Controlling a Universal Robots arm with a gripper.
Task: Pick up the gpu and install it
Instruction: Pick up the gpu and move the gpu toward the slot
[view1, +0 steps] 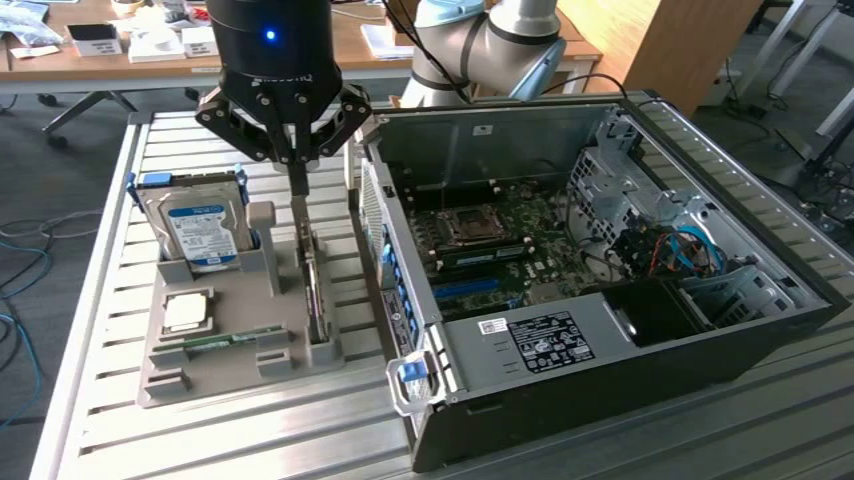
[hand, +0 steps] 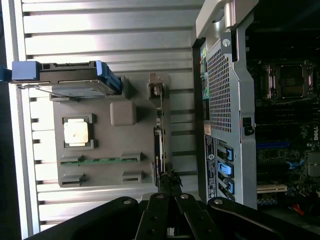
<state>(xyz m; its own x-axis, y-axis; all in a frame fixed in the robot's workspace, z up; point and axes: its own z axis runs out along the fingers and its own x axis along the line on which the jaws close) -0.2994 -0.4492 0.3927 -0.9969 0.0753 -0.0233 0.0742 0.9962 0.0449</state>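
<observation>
And there the gripper (view1: 296, 185) was, down from the upper left of the exterior frame, fingers clenched on the top edge of the gpu (view1: 312, 280). The card stood on edge in its slot along the right side of the grey holder tray (view1: 227, 385), left of centre in the frame, not lifted out. In the wrist view the gripper (hand: 169, 180) pinched one end of the gpu (hand: 158, 145), seen edge-on as a thin dark strip. On the tray (hand: 105, 145) sat the hard drive (view1: 200, 230) with its blue label, upright at the back, then a processor (view1: 187, 310) lying flat and a memory stick (view1: 227, 338) standing on edge. Just beside the tray, on the exterior view's right, the open computer case (view1: 801, 290) lay on the slatted desk (view1: 94, 330), motherboard facing up
</observation>
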